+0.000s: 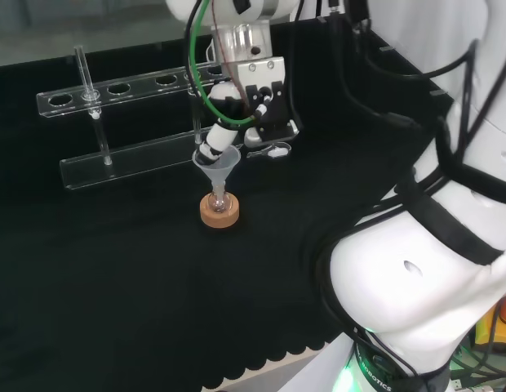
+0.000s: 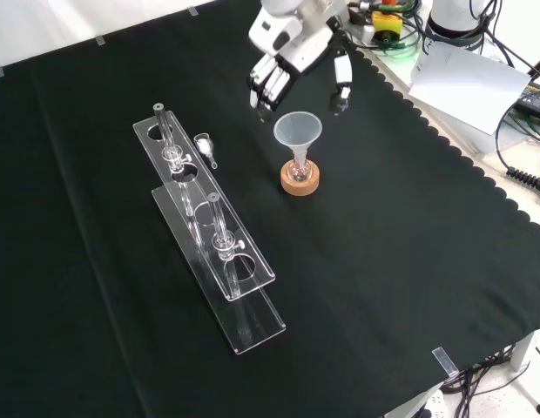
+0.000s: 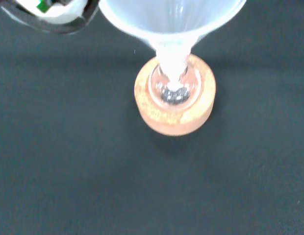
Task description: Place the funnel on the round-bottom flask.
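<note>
A clear funnel stands upright with its stem in the neck of a small round-bottom flask. The flask rests on a cork ring. In the front view the hand hovers just beyond the funnel, its fingers and thumb spread wide to either side, holding nothing. In the head view one finger of the hand reaches down to the funnel's rim; I cannot tell if it touches.
A long clear rack with upright tubes stands left of the flask in the front view. A small clear piece lies on the cloth near the rack's far end. The arm's white links fill the head view's right.
</note>
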`<state>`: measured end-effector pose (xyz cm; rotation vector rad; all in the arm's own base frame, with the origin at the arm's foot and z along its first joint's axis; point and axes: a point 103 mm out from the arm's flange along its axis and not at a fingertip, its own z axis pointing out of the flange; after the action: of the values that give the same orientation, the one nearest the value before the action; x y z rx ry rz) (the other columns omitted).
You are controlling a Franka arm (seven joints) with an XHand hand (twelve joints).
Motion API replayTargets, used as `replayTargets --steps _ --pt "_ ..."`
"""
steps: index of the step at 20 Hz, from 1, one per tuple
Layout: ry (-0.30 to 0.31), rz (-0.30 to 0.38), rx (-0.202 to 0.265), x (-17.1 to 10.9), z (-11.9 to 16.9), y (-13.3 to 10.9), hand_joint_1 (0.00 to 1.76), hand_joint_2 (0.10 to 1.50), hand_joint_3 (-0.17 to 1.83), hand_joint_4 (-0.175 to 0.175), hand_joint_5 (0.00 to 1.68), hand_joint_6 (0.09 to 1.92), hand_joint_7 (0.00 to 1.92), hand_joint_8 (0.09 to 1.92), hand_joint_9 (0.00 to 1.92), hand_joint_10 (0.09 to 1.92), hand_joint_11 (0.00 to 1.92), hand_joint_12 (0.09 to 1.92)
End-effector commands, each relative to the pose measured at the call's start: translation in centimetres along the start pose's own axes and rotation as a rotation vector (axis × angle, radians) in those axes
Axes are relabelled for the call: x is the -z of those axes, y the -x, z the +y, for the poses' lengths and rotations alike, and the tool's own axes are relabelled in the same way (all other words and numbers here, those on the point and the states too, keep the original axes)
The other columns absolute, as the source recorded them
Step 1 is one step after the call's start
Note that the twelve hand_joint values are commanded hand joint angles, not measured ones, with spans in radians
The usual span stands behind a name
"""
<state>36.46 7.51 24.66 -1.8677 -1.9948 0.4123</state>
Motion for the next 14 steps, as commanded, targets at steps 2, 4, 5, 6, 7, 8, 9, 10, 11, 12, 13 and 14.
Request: replayTargets --steps 2,4,5,6,7,8,9,10,11,12,13,14 --pt "0.122 -0.01 -0.026 2.4 -2.5 3.7 0.74 0.64 0.43 -0.092 0.14 0.09 0.09 0.09 0.07 0.81 0.0 1.41" --pt "0.122 -0.018 -0.031 2.7 -2.7 4.5 0.75 0.64 0.43 -0.092 0.15 0.09 0.11 0.09 0.1 0.8 0.02 1.41" --pt "0.12 -0.019 -0.033 2.8 -2.8 4.8 0.75 0.64 0.43 -0.092 0.16 0.09 0.1 0.16 0.11 0.8 0.02 1.41" --pt "0.12 -0.016 -0.035 2.9 -2.8 5.3 0.76 0.64 0.44 -0.092 0.16 0.09 0.08 0.26 0.12 0.78 0.03 1.41" --pt "0.117 -0.014 -0.037 2.9 -2.8 5.8 0.76 0.64 0.44 -0.093 0.17 0.09 0.04 0.36 0.14 0.78 0.04 1.41" --pt "0.116 -0.015 -0.038 3.0 -2.8 6.2 0.77 0.64 0.45 -0.093 0.17 0.09 0.02 0.43 0.16 0.77 0.06 1.41" --pt "0.116 -0.016 -0.04 3.2 -2.8 6.6 0.78 0.64 0.45 -0.092 0.18 0.09 0.01 0.47 0.18 0.77 0.08 1.41" --pt "0.114 -0.014 -0.042 3.3 -2.8 7.1 0.79 0.63 0.46 -0.092 0.18 0.09 0.0 0.49 0.19 0.77 0.09 1.4" --pt "0.114 -0.013 -0.045 3.4 -2.7 7.6 0.79 0.63 0.46 -0.091 0.19 0.09 0.0 0.5 0.2 0.76 0.11 1.4" --pt "0.111 -0.013 -0.048 3.4 -2.6 8.1 0.8 0.63 0.47 -0.091 0.19 0.09 0.0 0.51 0.21 0.76 0.11 1.4" --pt "0.11 -0.011 -0.05 3.4 -2.4 8.6 0.8 0.63 0.47 -0.091 0.2 0.09 0.0 0.52 0.22 0.76 0.12 1.4" --pt "0.11 -0.011 -0.053 3.4 -2.2 9.1 0.8 0.63 0.48 -0.091 0.2 0.09 0.0 0.53 0.22 0.75 0.13 1.39"
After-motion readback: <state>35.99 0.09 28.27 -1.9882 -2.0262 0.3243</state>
